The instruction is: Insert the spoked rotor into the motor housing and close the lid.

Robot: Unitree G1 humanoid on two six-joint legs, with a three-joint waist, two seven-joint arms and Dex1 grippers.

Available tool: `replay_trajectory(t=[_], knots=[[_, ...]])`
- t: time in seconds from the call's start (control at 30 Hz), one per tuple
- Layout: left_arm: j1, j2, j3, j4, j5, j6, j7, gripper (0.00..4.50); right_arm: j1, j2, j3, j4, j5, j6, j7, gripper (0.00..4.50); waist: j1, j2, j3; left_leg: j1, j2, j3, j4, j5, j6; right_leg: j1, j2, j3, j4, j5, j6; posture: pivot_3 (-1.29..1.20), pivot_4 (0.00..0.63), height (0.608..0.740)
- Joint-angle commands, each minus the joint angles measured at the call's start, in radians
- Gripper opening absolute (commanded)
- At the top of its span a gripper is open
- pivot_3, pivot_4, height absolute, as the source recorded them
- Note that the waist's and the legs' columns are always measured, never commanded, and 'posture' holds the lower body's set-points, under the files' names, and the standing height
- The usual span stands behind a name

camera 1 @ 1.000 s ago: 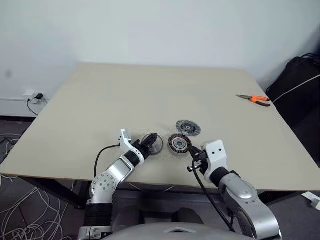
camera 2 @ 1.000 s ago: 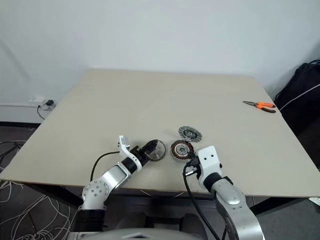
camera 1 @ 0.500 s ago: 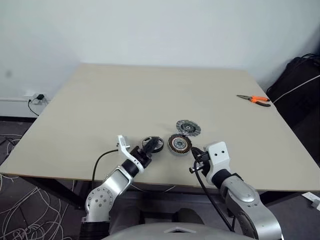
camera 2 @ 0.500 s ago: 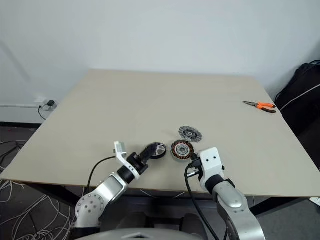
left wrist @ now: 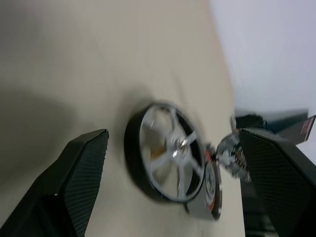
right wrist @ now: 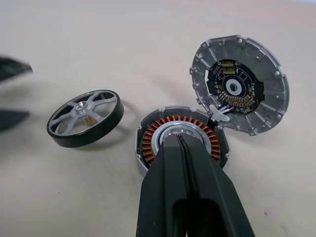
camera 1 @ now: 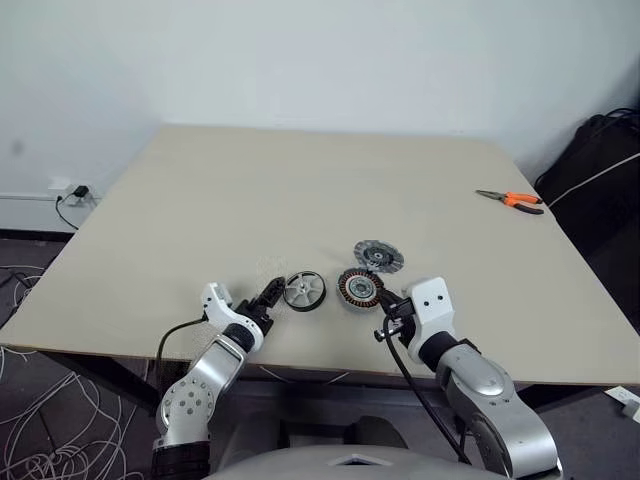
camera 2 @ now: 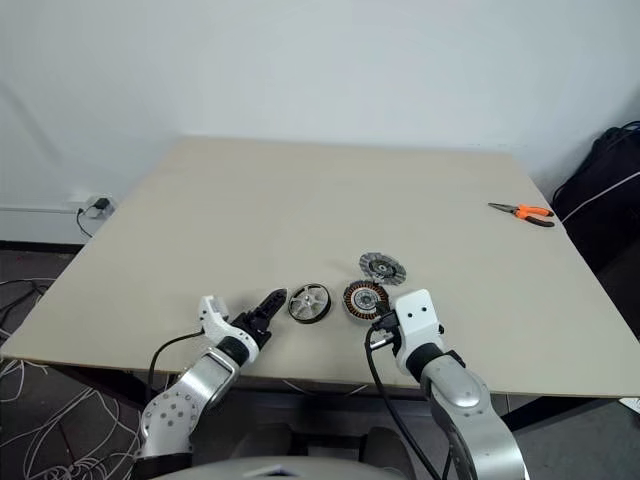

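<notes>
The spoked rotor (camera 1: 304, 291), silver spokes in a dark rim, lies tilted on the table just left of the motor housing (camera 1: 359, 288). The housing shows coppery windings (right wrist: 148, 142) around a silver centre. The lid (camera 1: 377, 255), a grey slotted disc, lies beside the housing on its far side, its inner face up (right wrist: 239, 91). My left gripper (camera 1: 268, 298) stands open just left of the rotor, its fingers (left wrist: 79, 173) apart and not touching the rotor (left wrist: 170, 150). My right gripper (right wrist: 178, 139) is shut and empty, its tips over the near edge of the housing.
Orange-handled pliers (camera 1: 510, 198) lie at the table's far right. A black bag (camera 1: 600, 150) sits beyond the right edge. The tan table (camera 1: 300, 190) stretches wide behind the parts; its front edge runs just under both arms.
My left gripper has opened and let go of the rotor, then drawn back to the left. The rotor, held tilted before, now lies on the table, still tilted. The right arm has kept still.
</notes>
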Motion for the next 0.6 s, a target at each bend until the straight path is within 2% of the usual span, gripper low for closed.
replay_trajectory(t=[0.03, 0.6], knots=[[-0.015, -0.107, -0.024, 0.008, -0.065, 0.036, 0.022, 4.49, -0.007, 0.003, -0.009, -0.019, 0.003, -0.008, -0.004, 0.0, 0.0, 0.0, 0.0, 0.0, 0.0, 0.0, 0.0, 0.0, 0.0, 0.0, 0.0, 0.0, 0.0, 0.0, 0.0, 0.0, 0.0, 0.74], [-0.092, -0.12, -0.051, 0.106, -0.076, 0.042, 0.015, 4.49, 0.013, 0.005, -0.017, -0.036, 0.003, -0.006, -0.019, 0.0, 0.002, 0.002, -0.001, 0.0, 0.0, 0.0, 0.0, 0.0, 0.0, 0.0, -0.001, 0.0, 0.0, 0.0, 0.0, 0.0, 0.0, 0.74]])
